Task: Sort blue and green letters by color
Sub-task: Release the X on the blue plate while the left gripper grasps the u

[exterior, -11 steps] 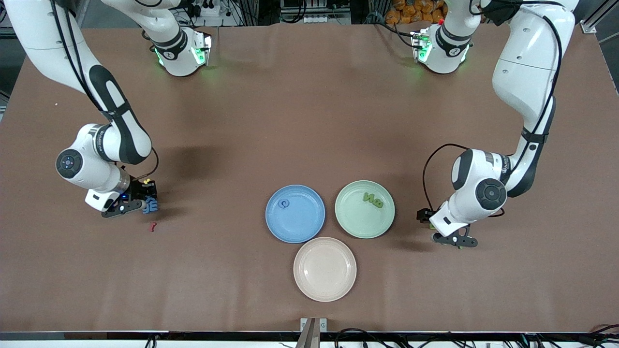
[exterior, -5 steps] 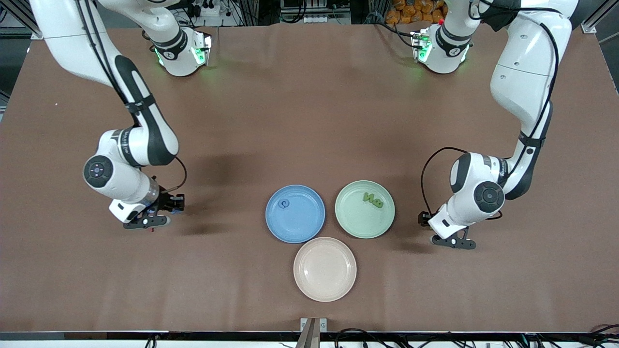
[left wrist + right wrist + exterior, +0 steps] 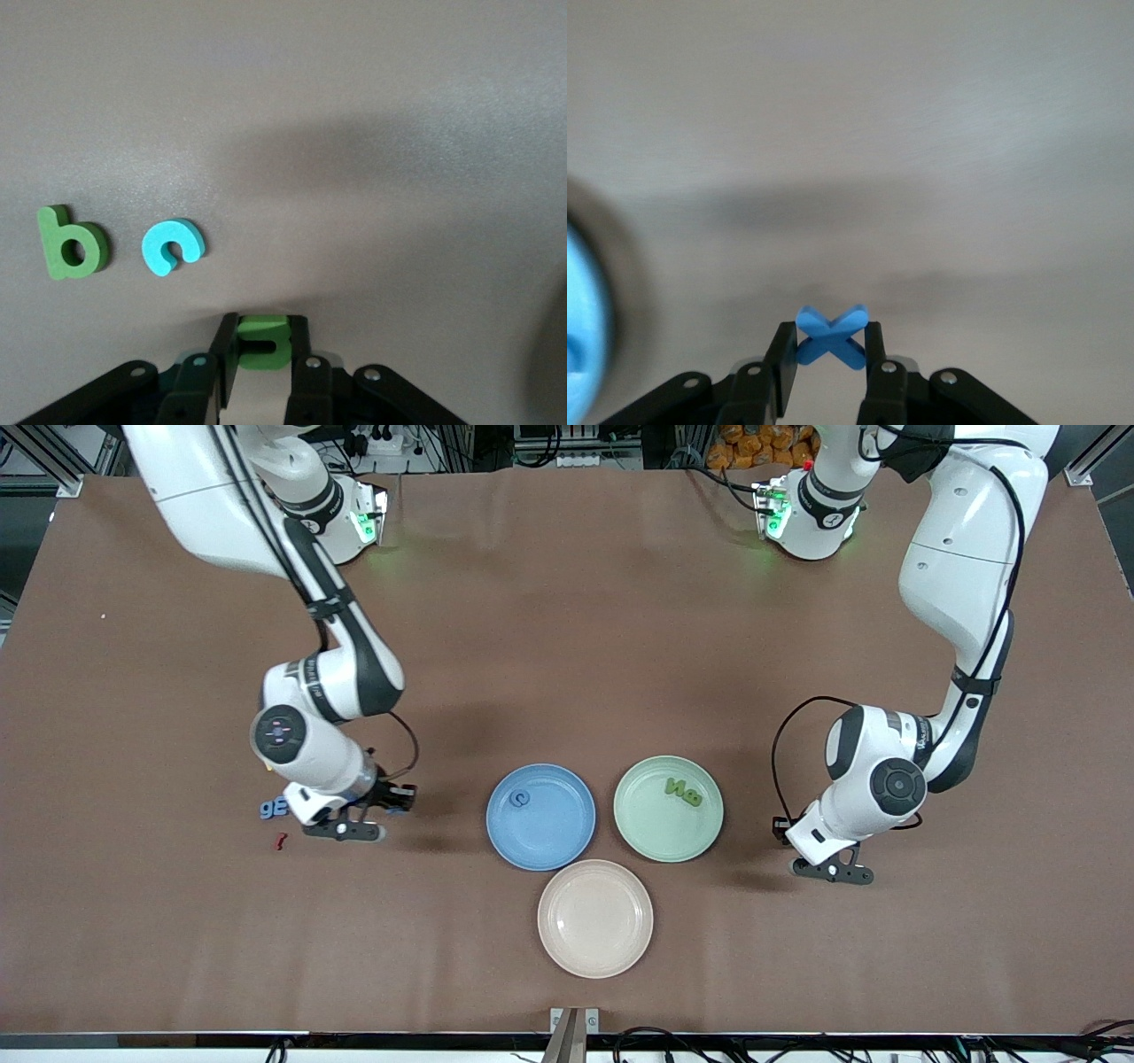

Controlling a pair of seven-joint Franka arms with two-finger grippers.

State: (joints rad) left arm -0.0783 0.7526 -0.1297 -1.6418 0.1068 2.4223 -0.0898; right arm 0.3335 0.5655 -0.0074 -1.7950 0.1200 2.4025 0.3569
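Blue x [image 3: 831,337] sits pinched between the right hand's [image 3: 830,363] fingers.

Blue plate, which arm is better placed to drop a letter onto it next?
Right. The right gripper is shut on the blue x and hangs beside the blue plate. The left gripper holds a green letter at the green plate's end.

The right gripper [image 3: 347,832] hangs above the table [image 3: 567,646] between two letters [image 3: 274,808] and the nearest plate [image 3: 540,816], an x [image 3: 831,336] between its fingers. The left gripper [image 3: 831,871] sits just beside another plate [image 3: 668,808], toward its own arm's end, clamping a letter [image 3: 262,341].
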